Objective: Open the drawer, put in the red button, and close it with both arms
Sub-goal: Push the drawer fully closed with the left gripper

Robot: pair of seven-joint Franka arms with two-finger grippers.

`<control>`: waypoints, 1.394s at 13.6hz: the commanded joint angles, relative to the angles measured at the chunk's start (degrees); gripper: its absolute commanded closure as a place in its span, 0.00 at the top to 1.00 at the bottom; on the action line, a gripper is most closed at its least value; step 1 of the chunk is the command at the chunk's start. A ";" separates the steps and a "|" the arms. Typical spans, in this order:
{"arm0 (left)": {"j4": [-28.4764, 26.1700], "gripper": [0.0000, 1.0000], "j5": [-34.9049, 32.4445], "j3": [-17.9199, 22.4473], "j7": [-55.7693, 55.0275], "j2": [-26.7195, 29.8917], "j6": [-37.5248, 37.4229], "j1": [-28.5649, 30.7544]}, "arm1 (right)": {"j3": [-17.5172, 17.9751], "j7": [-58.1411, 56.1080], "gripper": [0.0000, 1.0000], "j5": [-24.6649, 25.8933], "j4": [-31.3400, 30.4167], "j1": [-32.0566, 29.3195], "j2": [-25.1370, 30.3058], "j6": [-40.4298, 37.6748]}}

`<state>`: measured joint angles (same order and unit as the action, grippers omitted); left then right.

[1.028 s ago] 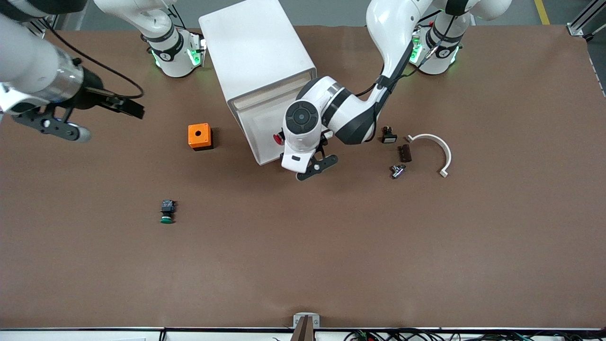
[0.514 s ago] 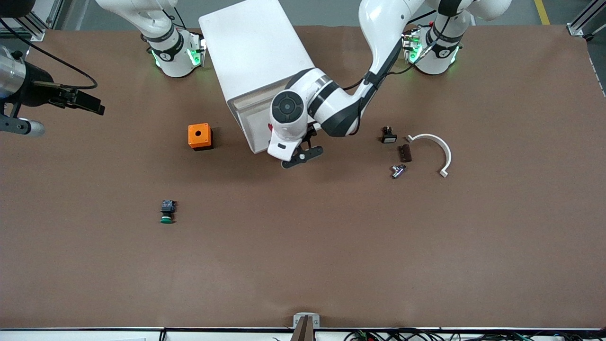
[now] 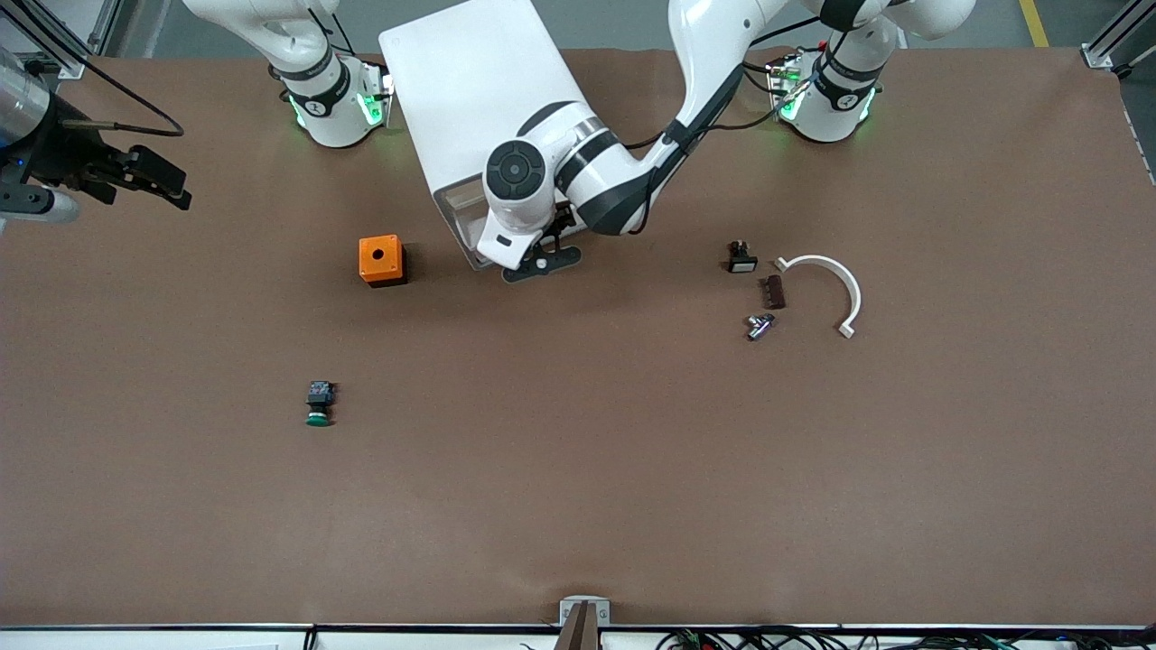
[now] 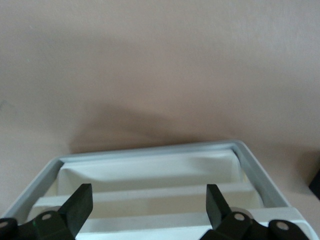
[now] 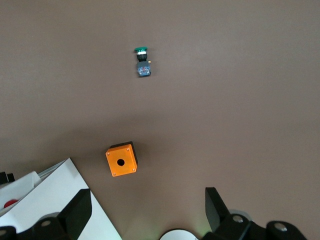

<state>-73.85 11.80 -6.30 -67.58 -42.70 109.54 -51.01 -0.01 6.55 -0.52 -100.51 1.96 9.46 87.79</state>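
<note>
The white cabinet (image 3: 479,99) stands between the arms' bases, and its drawer (image 3: 462,209) sticks out only a little. My left gripper (image 3: 540,258) is at the drawer's front, open and empty. In the left wrist view its fingers (image 4: 80,206) spread over the drawer's white rim (image 4: 150,150). The red button is hidden under the left arm in the front view. A small red spot (image 5: 9,204) shows in the drawer's opening in the right wrist view. My right gripper (image 3: 158,181) is open and empty, raised over the table at the right arm's end.
An orange box (image 3: 381,259) with a round hole sits beside the cabinet. A green-capped button (image 3: 318,403) lies nearer the front camera. A black switch (image 3: 741,257), a brown piece (image 3: 772,292), a metal part (image 3: 759,325) and a white arc (image 3: 835,284) lie toward the left arm's end.
My left gripper has moved toward the cabinet and the drawer has slid in with it. My right gripper has drawn back toward its end of the table.
</note>
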 commanded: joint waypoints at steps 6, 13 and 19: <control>-0.59 1.00 0.86 -0.64 -2.30 0.52 -0.02 -1.81 | 0.97 -3.91 1.00 -0.01 3.29 -3.37 0.91 1.16; -0.07 1.00 -2.73 2.08 -1.42 5.68 -4.59 6.08 | 0.97 -3.91 1.00 -0.10 7.61 -3.98 -0.41 -2.62; -0.07 1.00 -15.31 2.08 3.82 14.74 -12.67 22.86 | 0.97 -4.00 1.00 -0.01 7.61 -3.98 -0.41 -2.71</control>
<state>-72.31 -1.27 -3.72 -66.53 -30.98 98.70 -31.51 0.11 3.53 -0.51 -94.53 -0.70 9.82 86.19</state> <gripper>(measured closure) 0.000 0.000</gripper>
